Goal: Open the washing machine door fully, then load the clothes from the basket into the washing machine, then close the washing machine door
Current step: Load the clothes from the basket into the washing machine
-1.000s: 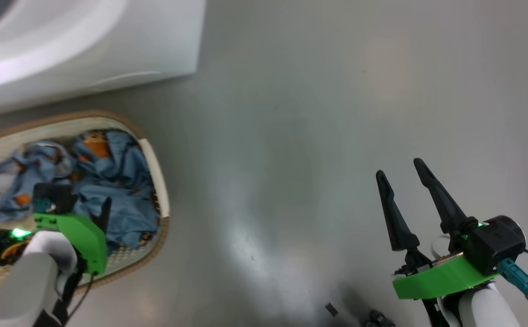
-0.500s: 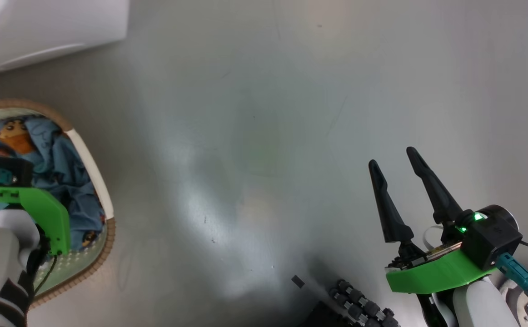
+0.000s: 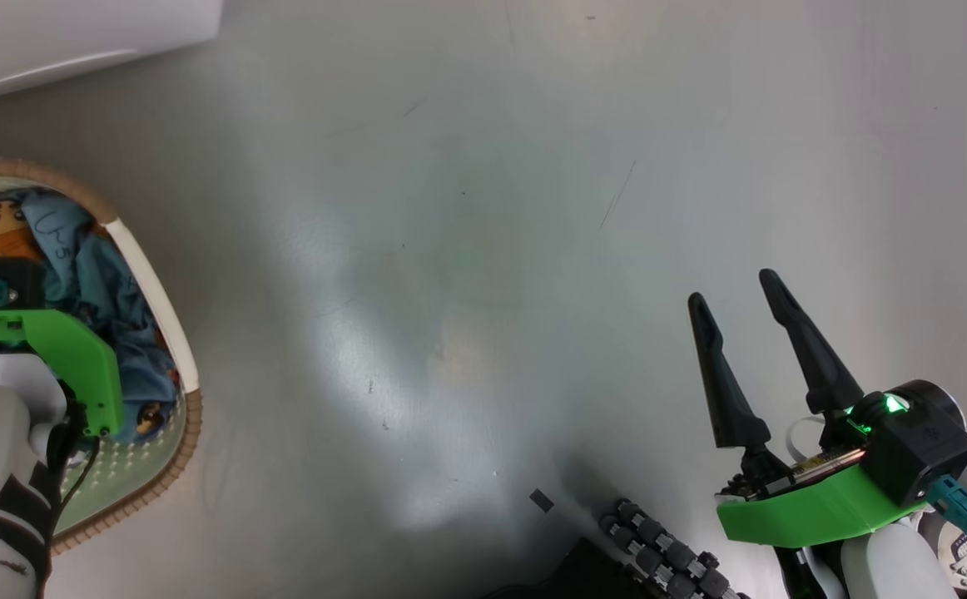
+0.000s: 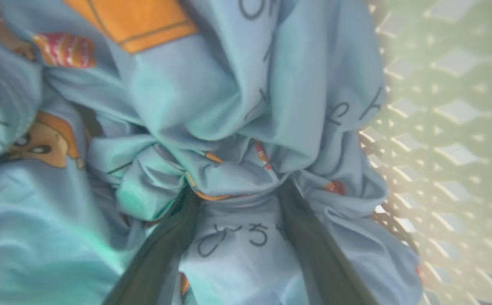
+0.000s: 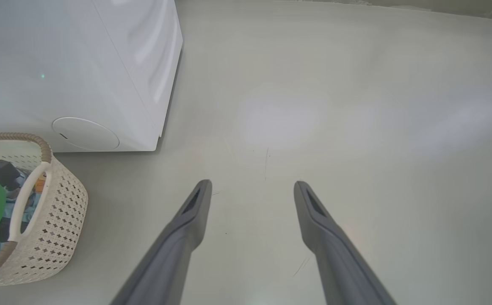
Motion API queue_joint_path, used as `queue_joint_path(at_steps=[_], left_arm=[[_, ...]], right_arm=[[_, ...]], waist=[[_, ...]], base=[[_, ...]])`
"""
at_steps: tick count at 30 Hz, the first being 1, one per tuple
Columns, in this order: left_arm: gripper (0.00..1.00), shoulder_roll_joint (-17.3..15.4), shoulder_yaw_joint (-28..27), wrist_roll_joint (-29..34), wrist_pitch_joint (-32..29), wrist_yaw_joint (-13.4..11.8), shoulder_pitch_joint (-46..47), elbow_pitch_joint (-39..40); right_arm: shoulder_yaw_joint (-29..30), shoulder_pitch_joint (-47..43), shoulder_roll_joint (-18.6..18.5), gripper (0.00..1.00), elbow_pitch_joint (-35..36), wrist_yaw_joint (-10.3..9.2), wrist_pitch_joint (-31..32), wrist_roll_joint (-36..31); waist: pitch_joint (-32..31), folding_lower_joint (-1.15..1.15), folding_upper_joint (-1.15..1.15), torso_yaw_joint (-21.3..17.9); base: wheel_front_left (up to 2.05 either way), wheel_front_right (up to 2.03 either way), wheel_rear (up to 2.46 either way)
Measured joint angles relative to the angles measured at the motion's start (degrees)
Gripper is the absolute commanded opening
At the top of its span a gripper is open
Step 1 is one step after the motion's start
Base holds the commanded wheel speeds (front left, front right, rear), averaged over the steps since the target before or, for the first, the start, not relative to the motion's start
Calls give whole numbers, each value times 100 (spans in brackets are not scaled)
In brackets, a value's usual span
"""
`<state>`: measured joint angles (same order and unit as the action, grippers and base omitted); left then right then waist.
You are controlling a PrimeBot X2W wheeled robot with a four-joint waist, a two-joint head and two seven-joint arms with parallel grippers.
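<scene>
The cream basket (image 3: 153, 293) stands on the floor at the left, and in the right wrist view the basket (image 5: 55, 212) sits just in front of the white washing machine (image 5: 81, 63). It holds light-blue clothes (image 3: 92, 274) printed with orange figures. My left gripper (image 4: 237, 190) reaches down into these clothes (image 4: 229, 106), open, both fingers sunk in the fabric with a bunched fold between them. Its green wrist mount (image 3: 67, 358) hides the fingers from the head. My right gripper (image 3: 731, 287) hangs open over bare floor, holding nothing; the right wrist view shows the right gripper (image 5: 252, 185) likewise. The washing machine door is out of view.
The machine's lower corner (image 3: 76, 33) is at the head view's top left, with a round cover (image 5: 85, 133) low on its front. The robot's dark base with rollers (image 3: 658, 557) and a small dark scrap (image 3: 540, 499) lie on the grey floor.
The head camera has swung, so the basket and machine now sit further left. The left gripper has gone deeper into the clothes, its finger now hidden. The right gripper has barely moved.
</scene>
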<state>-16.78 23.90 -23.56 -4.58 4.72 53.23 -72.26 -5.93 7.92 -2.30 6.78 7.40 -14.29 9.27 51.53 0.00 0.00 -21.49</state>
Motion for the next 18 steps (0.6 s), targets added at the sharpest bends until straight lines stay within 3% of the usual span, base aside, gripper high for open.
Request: queue_joint_path(at_steps=[1,18], left_arm=[[0,5,1,-1,7,0,4,-11],[0,-51,5,-292,374,114,-131,-135]], right_arm=[[11,0,0,100,14,0,0,0],[-116,385,1,100,-227,0,4,0]], waist=[[3,0,0,4],[-325,0,0,-1]], base=[[0,0,0],[0,0,0]])
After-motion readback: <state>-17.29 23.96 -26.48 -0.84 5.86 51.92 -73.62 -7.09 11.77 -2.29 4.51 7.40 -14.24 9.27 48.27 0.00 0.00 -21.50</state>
